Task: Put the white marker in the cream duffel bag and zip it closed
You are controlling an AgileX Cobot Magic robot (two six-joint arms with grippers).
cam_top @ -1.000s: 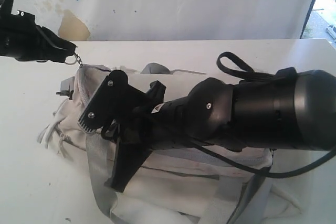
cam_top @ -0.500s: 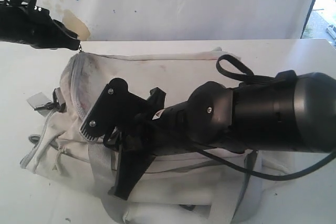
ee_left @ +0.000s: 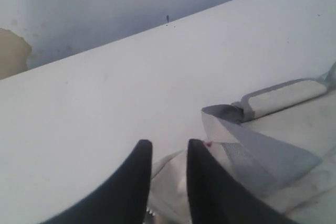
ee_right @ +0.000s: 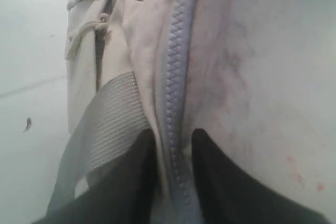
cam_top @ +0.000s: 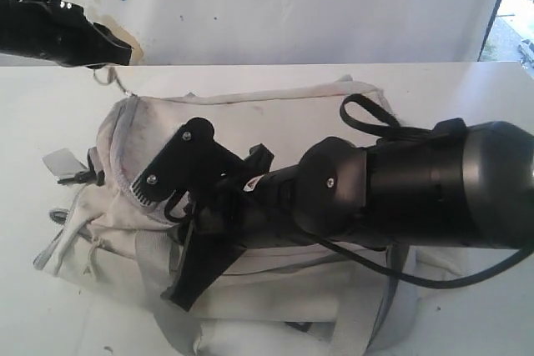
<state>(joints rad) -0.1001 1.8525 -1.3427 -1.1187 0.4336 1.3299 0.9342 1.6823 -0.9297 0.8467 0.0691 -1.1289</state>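
Shifted bag [cam_top: 284, 110], zipper [ee_right: 176, 66] in right gripper [ee_right: 173, 135]

Cream duffel bag [cam_top: 275, 114]: dirty cream cloth, pinkish stains [ee_right: 231, 66] beside right claw [ee_right: 172, 136]
Zipper [ee_right: 176, 77] between right claw's tips: pale grey-purple, small teeth in neat row
Strap [ee_right: 105, 124] next to right claw: grey, fine ribbed weave
Right claw and left claw [ee_left: 165, 148]: black
Table [ee_left: 105, 93] past left claw: plain white
Wall [cam_top: 292, 6]: white, few blue dots, tan patch [ee_left: 10, 51] beyond left claw
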